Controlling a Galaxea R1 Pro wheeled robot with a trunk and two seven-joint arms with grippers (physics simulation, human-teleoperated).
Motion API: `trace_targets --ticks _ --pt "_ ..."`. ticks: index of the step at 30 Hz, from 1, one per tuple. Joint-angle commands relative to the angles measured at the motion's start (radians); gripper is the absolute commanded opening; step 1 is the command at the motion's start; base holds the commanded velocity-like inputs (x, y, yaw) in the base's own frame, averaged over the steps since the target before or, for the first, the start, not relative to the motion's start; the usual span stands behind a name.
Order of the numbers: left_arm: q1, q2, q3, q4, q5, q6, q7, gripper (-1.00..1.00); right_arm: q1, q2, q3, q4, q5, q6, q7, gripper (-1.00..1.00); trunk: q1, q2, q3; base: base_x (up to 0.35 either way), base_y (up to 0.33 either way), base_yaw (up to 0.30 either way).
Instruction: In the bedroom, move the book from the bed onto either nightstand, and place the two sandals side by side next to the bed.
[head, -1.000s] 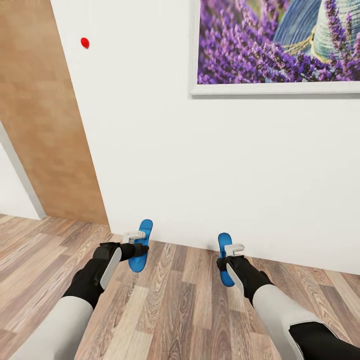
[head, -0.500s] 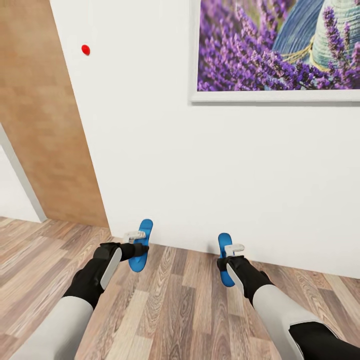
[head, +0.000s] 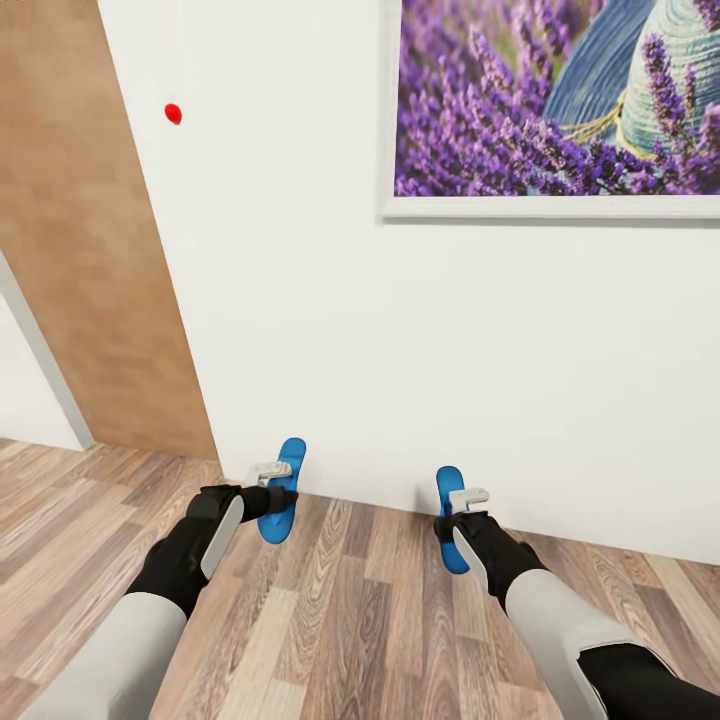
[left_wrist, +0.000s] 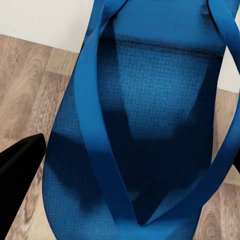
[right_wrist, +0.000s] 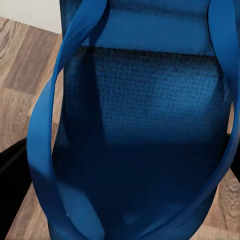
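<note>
Blue sandals in transit: left tool (head: 272, 492) clamped on one sandal (head: 283, 487), right tool (head: 458, 505) on the other sandal (head: 449, 517), facing a white wall (head: 400, 350). Next, probably: turn toward the bed, set both side by side.

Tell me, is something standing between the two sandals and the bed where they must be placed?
A white wall rises directly ahead. The left gripper holds one sandal, the right gripper the other sandal. The route to the bed cannot be judged.
</note>
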Motion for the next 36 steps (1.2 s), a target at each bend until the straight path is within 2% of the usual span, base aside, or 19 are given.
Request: trace_targets --ticks 1,36 --pt "0.000 -0.001 -0.001 -0.001 -0.001 0.005 0.006 -1.00 0.000 -0.001 0.007 -0.001 0.001 0.007 -0.004 -1.00 -0.004 0.007 0.002 0.000 0.000 0.000" --pt "0.000 -0.008 -0.001 0.000 -0.001 0.000 0.006 -1.00 0.000 0.001 0.007 0.001 0.001 0.007 -0.004 -1.00 -0.138 0.252 0.112 0.000 0.000 0.000"
